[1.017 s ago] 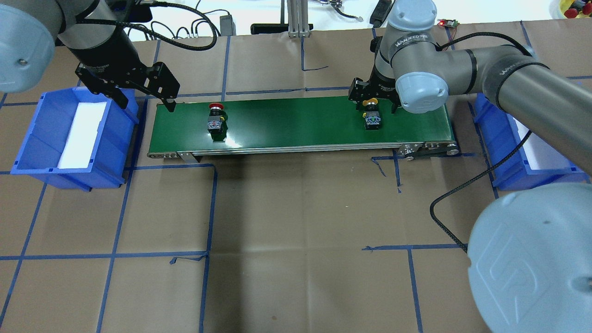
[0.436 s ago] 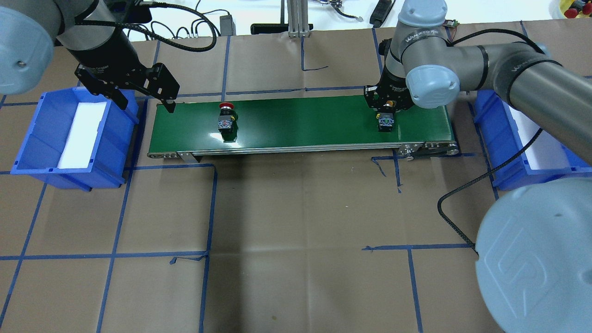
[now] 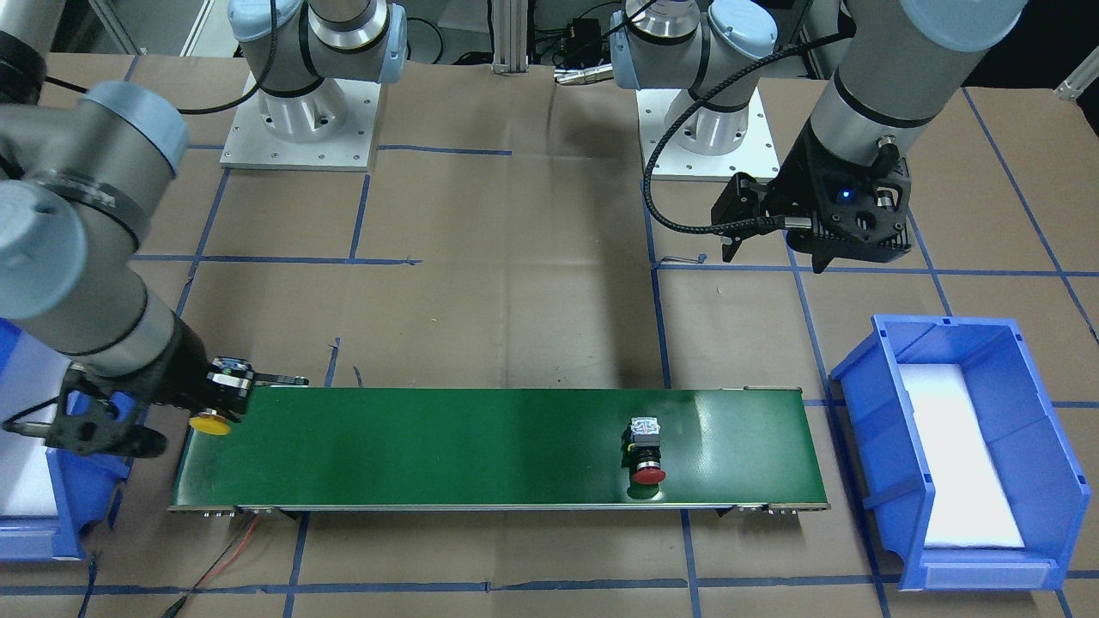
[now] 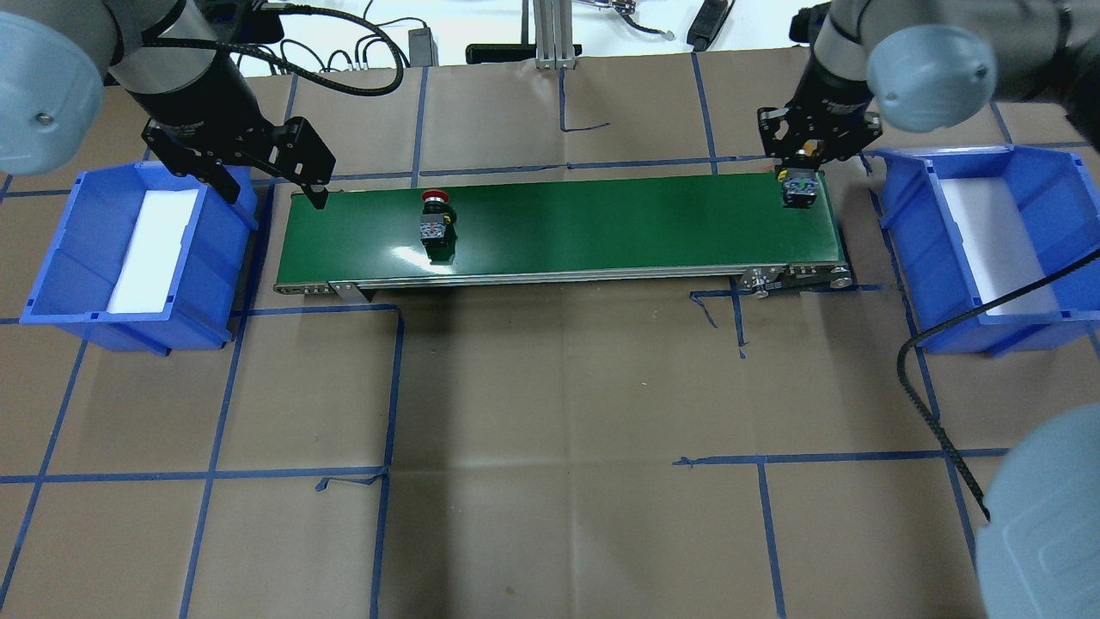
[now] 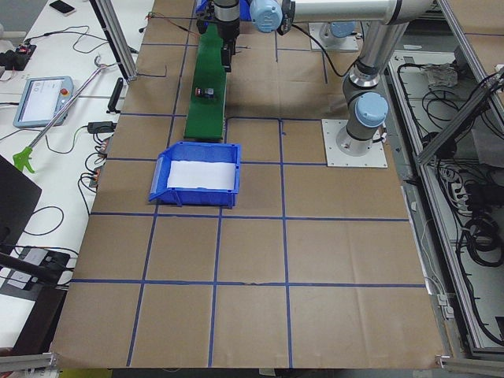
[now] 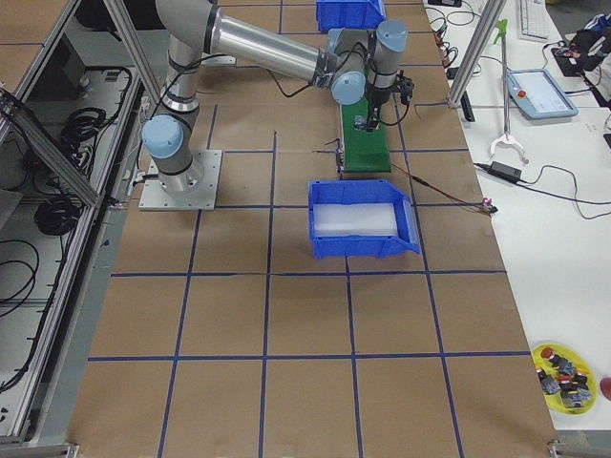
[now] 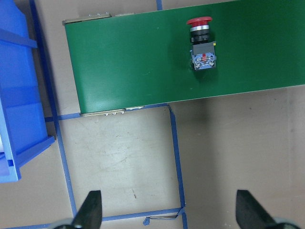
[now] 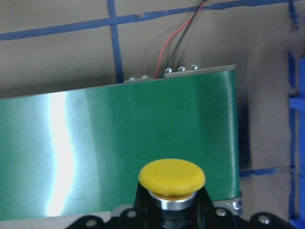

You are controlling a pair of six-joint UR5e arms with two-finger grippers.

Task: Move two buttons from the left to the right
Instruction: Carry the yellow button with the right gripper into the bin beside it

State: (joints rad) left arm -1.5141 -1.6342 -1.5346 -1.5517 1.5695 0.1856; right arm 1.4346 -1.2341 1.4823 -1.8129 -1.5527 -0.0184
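Note:
The yellow-capped button is held in my right gripper, which is shut on it just above the right end of the green conveyor belt. Its cap fills the bottom of the right wrist view and shows in the front view. The red-capped button lies on its side on the left half of the belt, also in the left wrist view. My left gripper is open and empty, hanging by the belt's left end.
A blue bin with a white liner sits left of the belt. A second blue bin sits right of it, close to my right gripper. Blue tape lines cross the brown paper table. A black cable trails at the right.
My right gripper has moved right along the belt to its right end, carrying the yellow button. The red button has moved a little to the right on the belt. The left arm has stayed put.

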